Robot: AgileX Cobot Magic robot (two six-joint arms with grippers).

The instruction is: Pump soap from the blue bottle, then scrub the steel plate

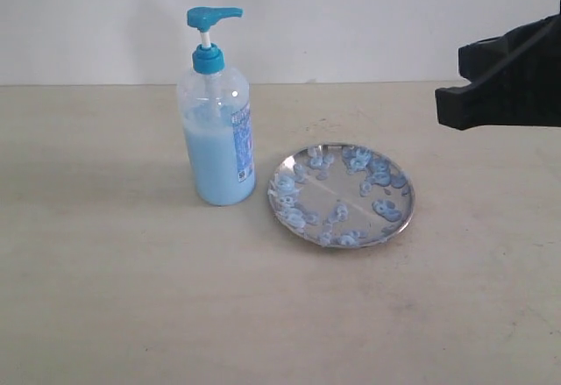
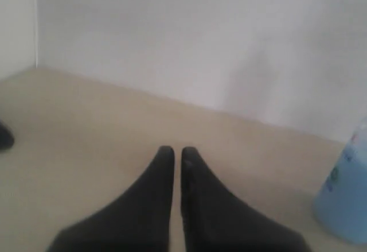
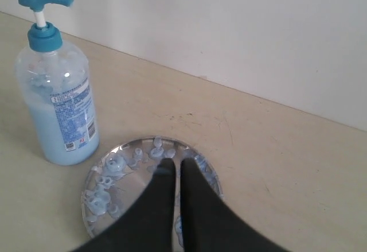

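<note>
The blue bottle [image 1: 216, 109] stands upright on the table, its pump head pointing right, with pale blue soap [image 1: 210, 166] filling the lower half. Right of it lies the steel plate [image 1: 341, 196], dotted with small blue soap blobs [image 1: 380, 174]. My right gripper [image 1: 449, 104] hangs in the air at the right edge, above and right of the plate; in the right wrist view the right gripper [image 3: 174, 163] is shut and empty over the plate [image 3: 114, 171], with the bottle [image 3: 54, 91] beyond. My left gripper [image 2: 173, 152] is shut, empty, high over bare table; the bottle's base [image 2: 344, 206] shows beside it.
A pale wooden tabletop [image 1: 131, 297] runs back to a white wall [image 1: 351, 17]. A dark object [image 2: 4, 136] shows at the edge of the left wrist view. The left arm is outside the exterior view.
</note>
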